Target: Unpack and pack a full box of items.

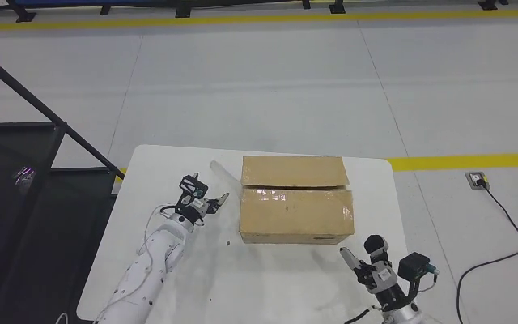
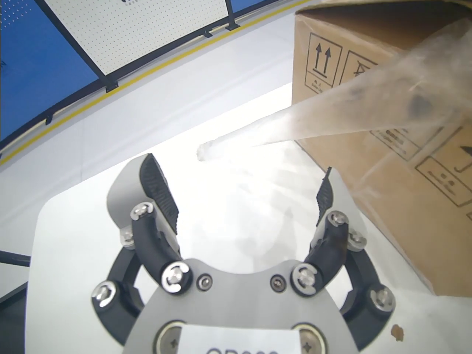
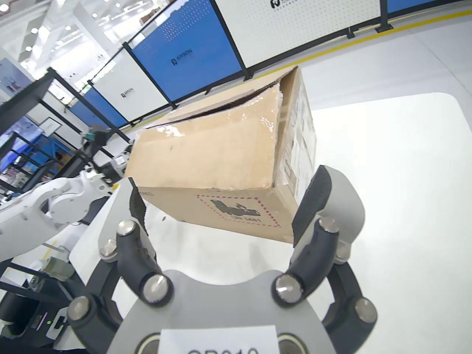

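White table [image 1: 154,259] on a pale shop floor w/ yellow lines, blue & white panels behind. The box [image 1: 295,202] sits abt mid-table, upright, between my two arms. Its top flaps are down, but the seam between them gapes a bit in the right wrist view, and there's shiny tape on the near flap. A twisted strip of clear tape [image 2: 313,119] sticks out from the box's end toward my left gripper [image 2: 238,171]; its tip is free and touches neither finger. Left gripper is spread wide w/ nothing in it, just beside the box's left end. Right gripper [image 3: 226,182] is also spread wide & empty, near the box's near right corner but apart from it. Handling, my guess: corrugated card, stiff at edges & corners, flaps bendy. If full it's prob heavy, so I'd work the flaps, not lift. Best hold is a flap's free edge along the seam, pinching the thin card. Tape looks limp & sticky and may cling to my pads.
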